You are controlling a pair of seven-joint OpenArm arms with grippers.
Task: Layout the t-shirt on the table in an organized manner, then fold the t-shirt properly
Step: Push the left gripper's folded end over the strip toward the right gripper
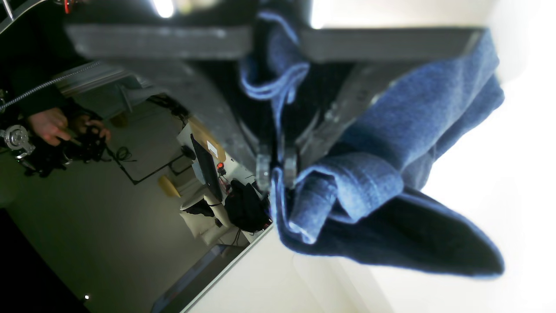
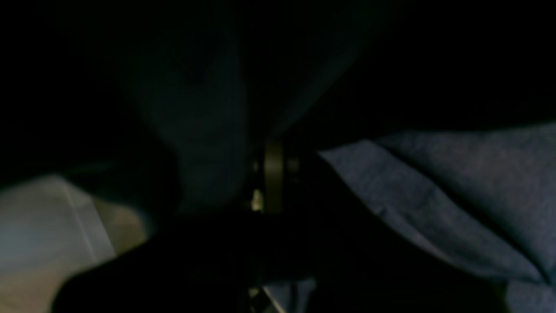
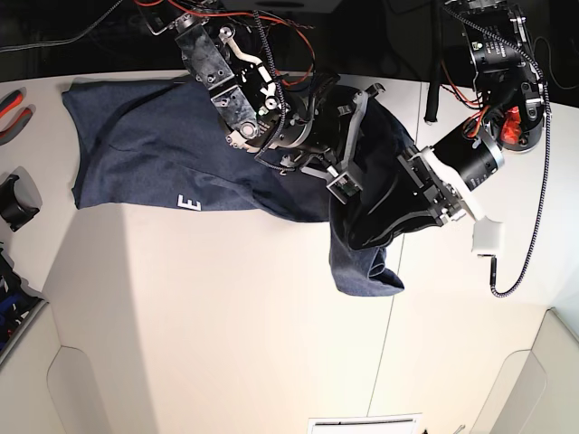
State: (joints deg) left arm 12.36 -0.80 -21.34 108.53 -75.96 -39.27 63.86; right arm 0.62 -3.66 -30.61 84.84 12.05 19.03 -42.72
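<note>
**Two claws, one bunched-up shirt**

Both claws are clenched on the soft, wrinkly, slate-blue cotton t-shirt [image 3: 154,149]. The left claw [image 1: 278,167] pinches a rolled edge of the blue cloth, and a dark fold hangs down below it. The right claw [image 3: 336,185] sits in the middle of the shirt. Its own camera is dark, with blue folds of cloth showing around it.

One half of the t-shirt lies flat on the wide, flat white table [image 3: 226,316], near the far edge, with a white letter peeking out at its hem. The other half is lifted and crumpled between the two arms, and a tail of it hangs above the table.

What could go wrong? The left claw holds only a thin bit of cloth, so a hard pull may let it slip out, and the shirt would drop in a heap. If the claws pull in different ways, the cloth may twist. The shirt also lies close to the far edge of the table, so a pull that way might drag it off.
</note>
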